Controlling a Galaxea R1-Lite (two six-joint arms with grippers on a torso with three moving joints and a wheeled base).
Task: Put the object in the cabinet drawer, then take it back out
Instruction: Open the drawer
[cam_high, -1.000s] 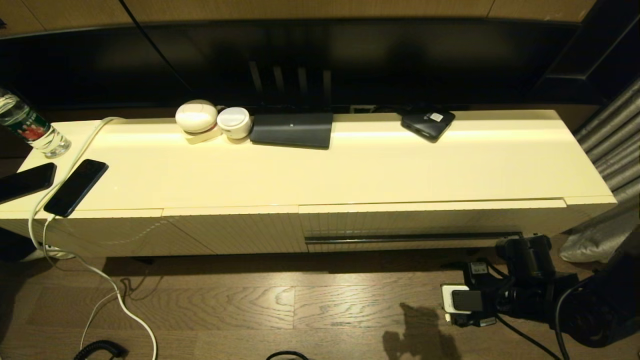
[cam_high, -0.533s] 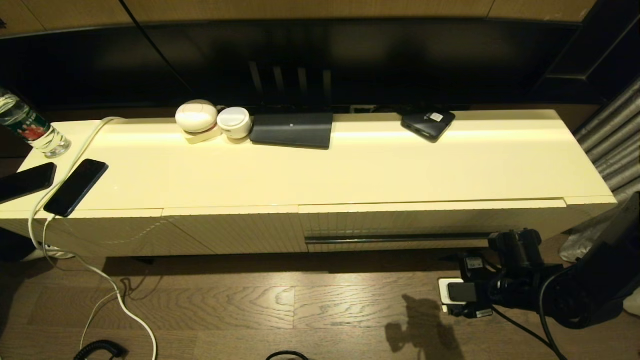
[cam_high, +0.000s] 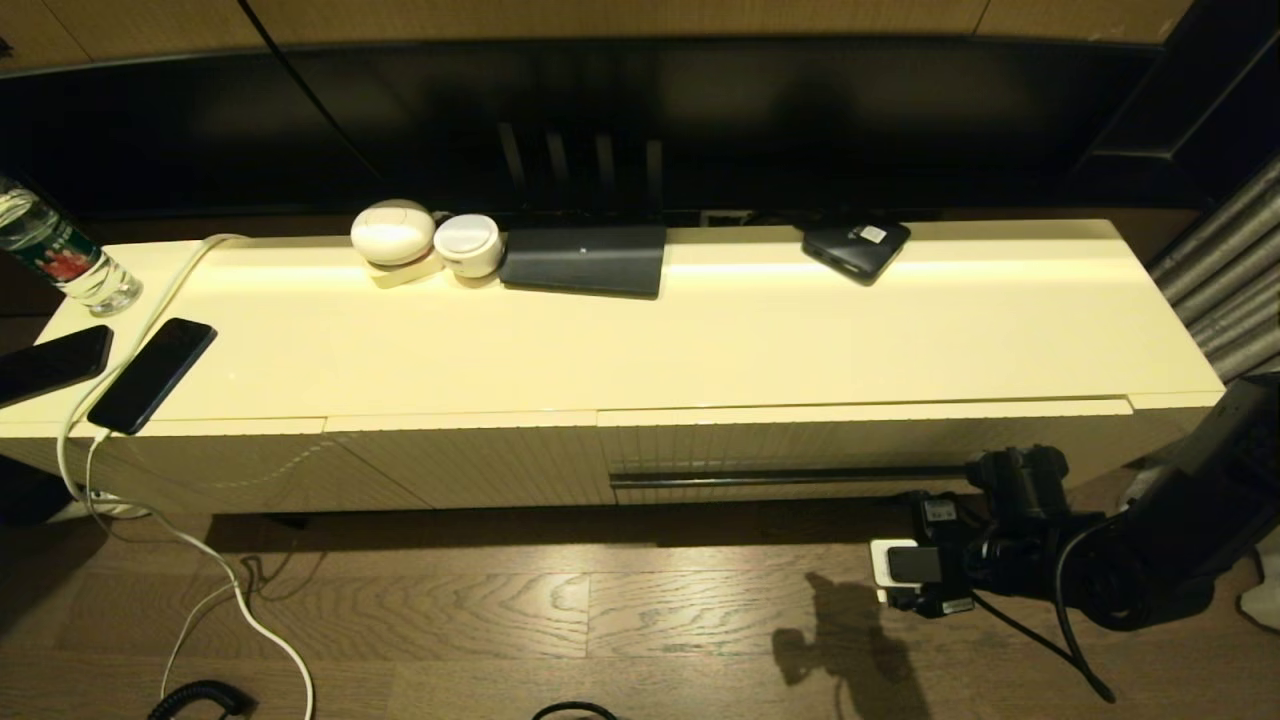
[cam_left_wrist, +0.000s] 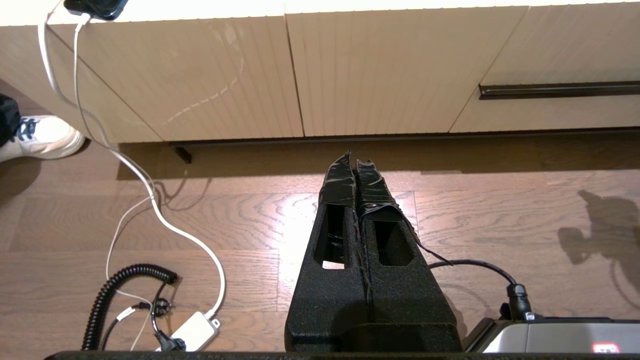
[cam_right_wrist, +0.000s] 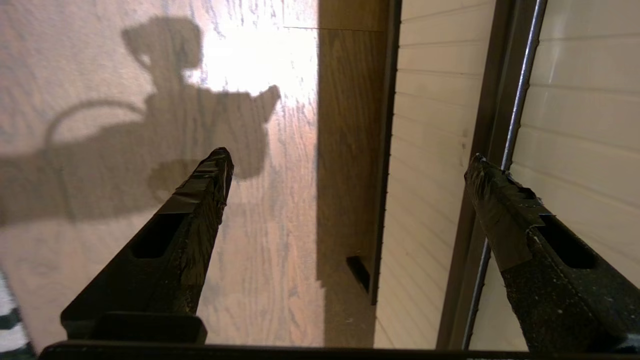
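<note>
The cabinet drawer (cam_high: 860, 450) is closed, its ribbed cream front carrying a long dark handle slot (cam_high: 800, 478). My right gripper (cam_high: 1005, 478) hovers low over the floor at the right end of that slot. In the right wrist view it (cam_right_wrist: 350, 160) stands open and empty, one fingertip (cam_right_wrist: 487, 185) in front of the handle slot (cam_right_wrist: 502, 150), the other over the wooden floor. My left gripper (cam_left_wrist: 356, 161) is shut and empty above the floor, facing the cabinet's plain panels, with the drawer's handle slot (cam_left_wrist: 555, 90) off to one side. The label-free bottle is out of view.
On the cabinet top (cam_high: 700, 340) stand a labelled bottle (cam_high: 60, 255), two phones (cam_high: 152, 375), a white cable (cam_high: 150, 300), white round devices (cam_high: 393, 232), a dark flat box (cam_high: 585, 260) and a black device (cam_high: 855, 248). Cables (cam_left_wrist: 130, 280) lie on the floor.
My right arm has moved down and to the left, bringing the open gripper closer to the right end of the drawer's handle slot. Nothing else has moved.
</note>
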